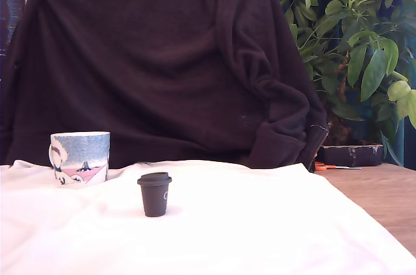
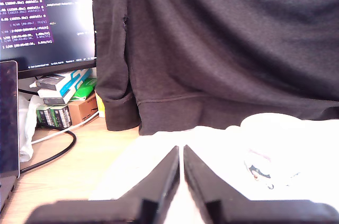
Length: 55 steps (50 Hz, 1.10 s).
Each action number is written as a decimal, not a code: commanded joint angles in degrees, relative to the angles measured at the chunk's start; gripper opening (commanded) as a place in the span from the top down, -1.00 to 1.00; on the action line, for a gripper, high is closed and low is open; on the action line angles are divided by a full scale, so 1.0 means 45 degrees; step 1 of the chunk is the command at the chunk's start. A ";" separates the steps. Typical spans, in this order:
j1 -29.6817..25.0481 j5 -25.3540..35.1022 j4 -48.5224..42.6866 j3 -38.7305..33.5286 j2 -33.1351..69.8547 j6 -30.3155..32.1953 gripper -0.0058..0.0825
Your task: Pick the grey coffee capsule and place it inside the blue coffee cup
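From my remote seat I take the light blue-and-white ceramic mug with cartoon artwork [image 1: 80, 158] as my landmark. In the exterior view it stands upright on the white cloth [image 1: 260, 223], and the small dark grey tapered capsule with its wider flat lid [image 1: 155, 194] stands upright too — nearer the camera than the mug and toward the exterior view's right of it, apart from it, with bare cloth between. Its long axis is vertical, lid on top.

The black two-fingered gripper [image 2: 181, 152] shows only in the wrist view: its fingers [image 2: 159, 181] are drawn almost together, just a thin slit between the tips, and nothing is held. It sits well above the cloth, pointing toward the draped dark fabric [image 2: 222, 49].

What the move turns on is where the capsule lies from the gripper, and here the views disagree in coverage. The wrist camera catches the mug (washed out, off to one side of the fingers) but not the capsule at all; the exterior camera shows both task things but no arm. So I cannot tell the bearing directly — I judge the capsule is outside the wrist camera's sight, somewhere on the mug's side.
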 commanded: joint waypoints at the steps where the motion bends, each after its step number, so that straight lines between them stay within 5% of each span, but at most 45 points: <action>1: -0.0359 0.1005 -0.0525 -0.0121 -0.0146 -0.2166 0.90; 10: -0.0359 0.1030 -0.0359 -0.0121 -0.0146 -0.2220 0.91; 18: -0.0359 0.1321 0.0704 -0.0121 -0.0146 -0.4046 0.91; 27: -0.0374 0.3497 0.3871 -0.0121 -0.0146 -0.5950 0.91; 33: -0.0384 0.4726 0.4240 -0.0121 -0.0121 -0.7320 0.91; 42: -0.0806 0.6766 0.4381 -0.0121 0.0821 -0.7179 0.91; 55: -0.2482 0.8631 0.5406 -0.0117 0.3546 -0.5246 0.91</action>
